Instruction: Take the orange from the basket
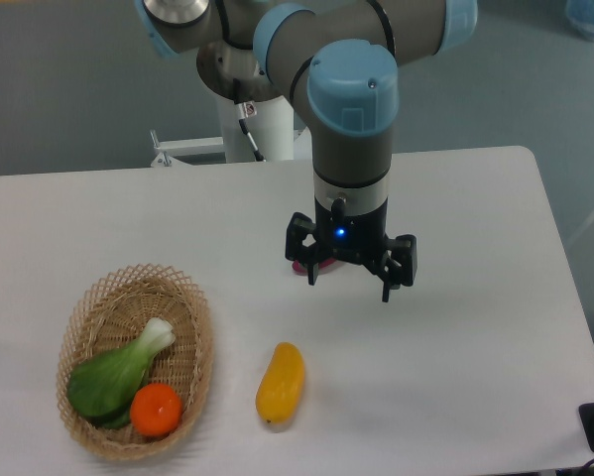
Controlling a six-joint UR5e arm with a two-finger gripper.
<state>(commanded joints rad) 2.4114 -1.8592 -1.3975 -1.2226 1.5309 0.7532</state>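
Right now the end effector (349, 278) hangs spread and holding nothing above the middle of the bench (475, 327), well apart from the basket (88, 307). The orange (157, 410) sits in the basket's near end, beside a green leafy vegetable (113, 375). Reaching comes first: it must go left and nearer, then drop over the orange.

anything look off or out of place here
Nothing spilled or damaged. The orange and a leafy green vegetable lie in the basket. A yellow fruit lies loose on the table, and a red object sits mostly hidden behind the open tool.
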